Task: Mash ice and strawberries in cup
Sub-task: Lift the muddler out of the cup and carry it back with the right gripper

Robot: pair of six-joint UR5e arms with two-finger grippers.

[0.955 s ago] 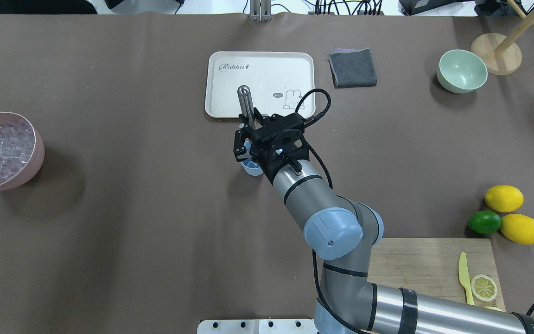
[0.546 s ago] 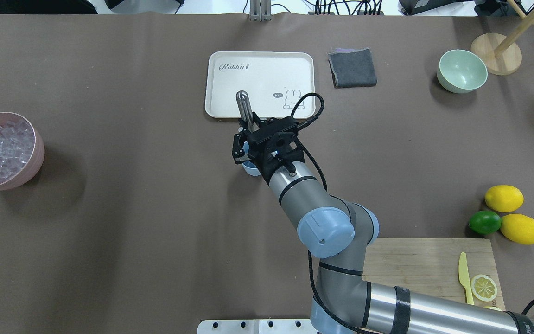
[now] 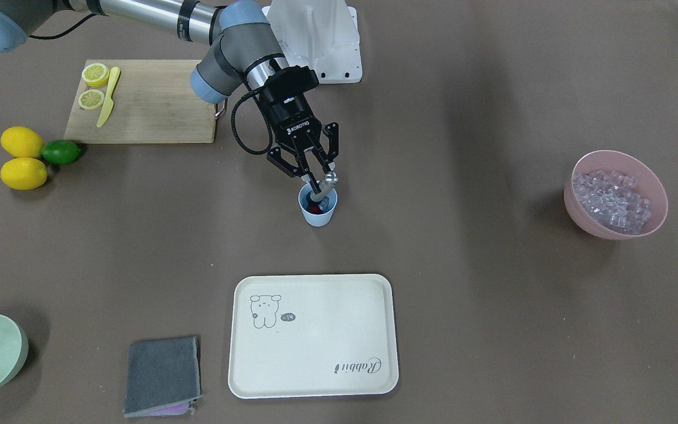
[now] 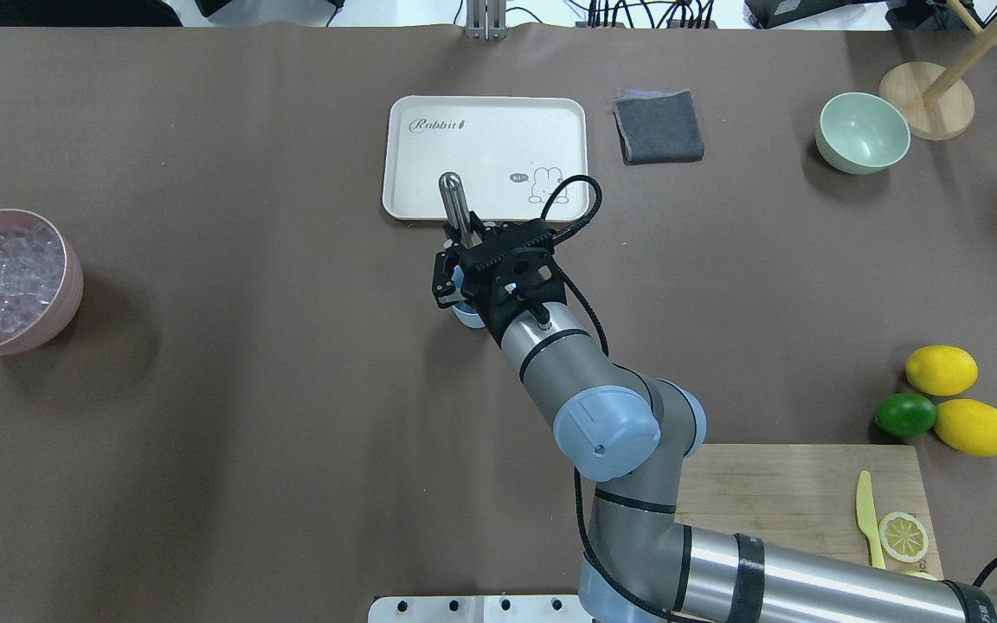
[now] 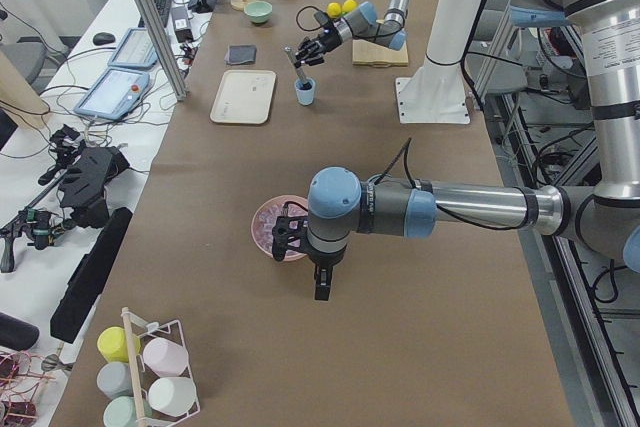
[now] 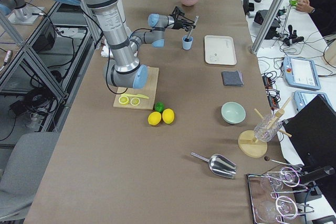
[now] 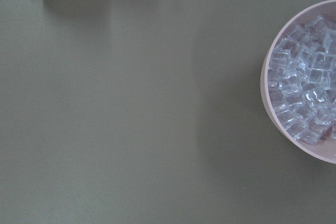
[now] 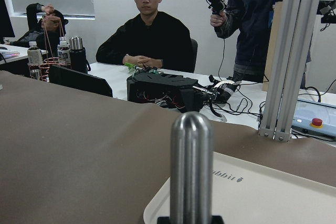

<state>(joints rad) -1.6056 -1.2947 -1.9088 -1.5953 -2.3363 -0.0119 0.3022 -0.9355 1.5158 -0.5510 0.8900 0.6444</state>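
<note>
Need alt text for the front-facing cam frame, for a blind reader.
The right claw, shut on a metal pestle, holds its lower end inside a light-blue cup with a red strawberry in it, mid-table. A pink bowl of ice cubes stands far to the view's right; a cream tray lies nearer the camera.

Upright light-blue cup [image 3: 318,218] holds red strawberry [image 3: 314,209] (partly hidden).

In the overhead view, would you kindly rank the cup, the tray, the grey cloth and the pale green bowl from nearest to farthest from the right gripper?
Measured from the right gripper, which is shut on the metal pestle:
1. The cup, directly beneath it.
2. The tray, just beyond it, toward the far edge.
3. The grey cloth, right of the tray.
4. The pale green bowl, far right.
</note>
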